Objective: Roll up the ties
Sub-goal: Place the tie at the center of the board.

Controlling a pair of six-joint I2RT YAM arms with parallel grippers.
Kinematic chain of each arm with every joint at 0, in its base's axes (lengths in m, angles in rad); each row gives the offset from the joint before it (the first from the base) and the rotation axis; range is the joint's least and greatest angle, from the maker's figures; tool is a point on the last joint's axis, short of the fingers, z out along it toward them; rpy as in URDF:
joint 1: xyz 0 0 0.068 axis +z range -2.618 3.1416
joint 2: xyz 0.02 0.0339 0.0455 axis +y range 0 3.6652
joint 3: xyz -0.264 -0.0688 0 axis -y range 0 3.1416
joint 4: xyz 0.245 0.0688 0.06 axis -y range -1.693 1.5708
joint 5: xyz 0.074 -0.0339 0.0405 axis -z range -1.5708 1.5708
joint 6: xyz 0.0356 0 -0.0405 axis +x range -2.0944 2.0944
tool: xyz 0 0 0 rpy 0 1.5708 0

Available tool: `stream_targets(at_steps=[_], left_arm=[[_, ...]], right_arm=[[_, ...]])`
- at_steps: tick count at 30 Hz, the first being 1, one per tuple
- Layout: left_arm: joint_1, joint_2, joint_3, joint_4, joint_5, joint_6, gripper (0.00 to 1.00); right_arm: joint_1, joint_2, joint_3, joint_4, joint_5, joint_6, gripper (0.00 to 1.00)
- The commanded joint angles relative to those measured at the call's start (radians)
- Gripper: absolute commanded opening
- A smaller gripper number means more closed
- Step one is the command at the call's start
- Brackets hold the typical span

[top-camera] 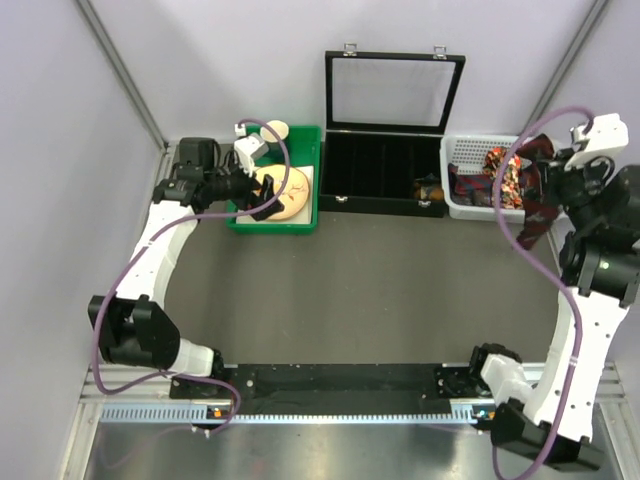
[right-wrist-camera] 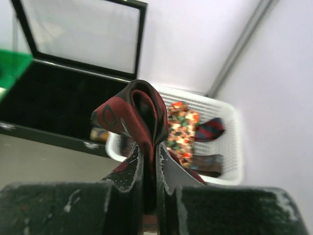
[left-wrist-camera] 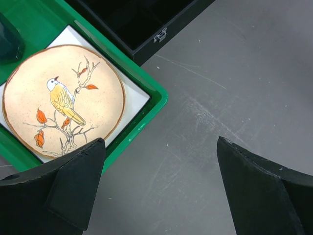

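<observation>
Right wrist view: right jaws pinch the maroon tie (right-wrist-camera: 132, 115), held clear of the white basket (right-wrist-camera: 230, 147) at centre-right, likely for rolling; left jaws gape wide, empty.

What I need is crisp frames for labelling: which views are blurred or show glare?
Right wrist: soft overall; the tie in the right gripper is clearer than the blurred basket behind. Left wrist: crisp on the plate, faint sheen on the table. Top external: even light, bright glare along the rail at the near edge.
</observation>
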Motion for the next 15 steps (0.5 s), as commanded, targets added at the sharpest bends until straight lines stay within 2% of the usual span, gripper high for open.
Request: stream_targets(at_steps=[1,4,5,6,9,11,15], left_arm=[[-0.005,0.013,0.024,0.053,-0.018,-0.040,0.99],[-0.005,0.008,0.003,0.066,-0.050,-0.052,0.99],[-0.005,0.004,-0.006,0.069,-0.058,-0.057,0.99],[-0.003,0.000,-0.017,0.074,-0.070,-0.063,0.99],[-0.003,-0.016,-0.052,0.083,-0.091,-0.072,0.99],[-0.002,-0.027,-0.069,0.083,-0.101,-0.074,0.99],[0.000,-0.046,-0.092,0.077,-0.110,-0.077,0.99]], right_arm=[[0.122,-0.050,-0.155,0.150,0.193,-0.162,0.00],[0.337,-0.087,-0.420,0.254,0.371,-0.279,0.00],[0.406,-0.091,-0.476,0.338,0.429,-0.304,0.00],[0.546,-0.092,-0.527,0.375,0.551,-0.327,0.00],[0.722,-0.037,-0.666,0.489,0.698,-0.374,0.00],[0.876,0.043,-0.710,0.512,0.744,-0.373,0.00],[1.029,0.154,-0.707,0.419,0.633,-0.304,0.00]])
